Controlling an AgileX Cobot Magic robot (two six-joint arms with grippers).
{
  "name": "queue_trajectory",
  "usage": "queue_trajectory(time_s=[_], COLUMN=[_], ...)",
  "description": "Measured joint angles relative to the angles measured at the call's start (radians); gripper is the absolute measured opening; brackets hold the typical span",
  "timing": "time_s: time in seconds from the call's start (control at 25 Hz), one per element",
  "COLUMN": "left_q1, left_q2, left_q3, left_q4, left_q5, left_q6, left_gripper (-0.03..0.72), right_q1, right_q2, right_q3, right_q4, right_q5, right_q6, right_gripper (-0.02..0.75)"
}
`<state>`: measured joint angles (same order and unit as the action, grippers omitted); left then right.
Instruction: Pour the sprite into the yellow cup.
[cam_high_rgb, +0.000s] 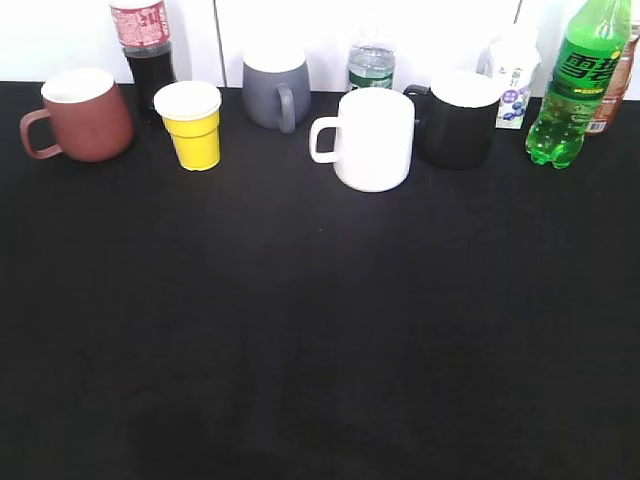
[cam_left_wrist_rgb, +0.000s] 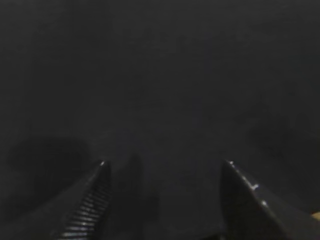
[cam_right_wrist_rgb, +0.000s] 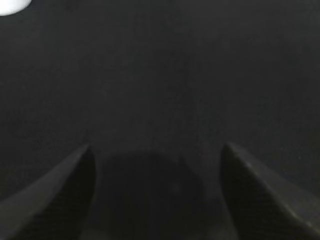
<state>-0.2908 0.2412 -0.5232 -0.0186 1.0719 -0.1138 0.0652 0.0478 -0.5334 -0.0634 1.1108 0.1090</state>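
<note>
- The sprite (cam_high_rgb: 580, 85) stands upright at the desk's (cam_high_rgb: 320, 330) far right; black characters on its green label.
- The yellow cup (cam_high_rgb: 193, 125) bears no writing.
- Left hand (cam_left_wrist_rgb: 165, 200) and right hand (cam_right_wrist_rgb: 155, 185): fingers apart, holding nothing.

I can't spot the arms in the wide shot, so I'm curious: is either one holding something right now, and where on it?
Nothing is held. The left end effector and right end effector are both open over bare black table.
</note>
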Motion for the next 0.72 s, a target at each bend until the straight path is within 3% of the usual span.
queue_trajectory(time_s=[0.56, 0.64, 0.72], left_q1=[0.0, 0.047, 0.147], left_q2=[0.0, -0.032, -0.092], left_q3=[0.0, 0.0, 0.0], left_q4=[-0.002, -0.002, -0.002], left_q5=[-0.013, -0.013, -0.013], left_q6=[0.0, 0.0, 0.0], left_gripper=[0.512, 0.512, 0.512], right_q1=[0.0, -0.003, -0.016], right_q2=[0.0, -0.001, -0.001], right_q3=[0.028, 0.028, 0.028], right_q4=[0.012, 0.012, 0.012], right_q5=[-0.068, -0.069, -0.069], right_q6=[0.0, 0.0, 0.0], right_gripper=[0.592, 0.592, 0.592])
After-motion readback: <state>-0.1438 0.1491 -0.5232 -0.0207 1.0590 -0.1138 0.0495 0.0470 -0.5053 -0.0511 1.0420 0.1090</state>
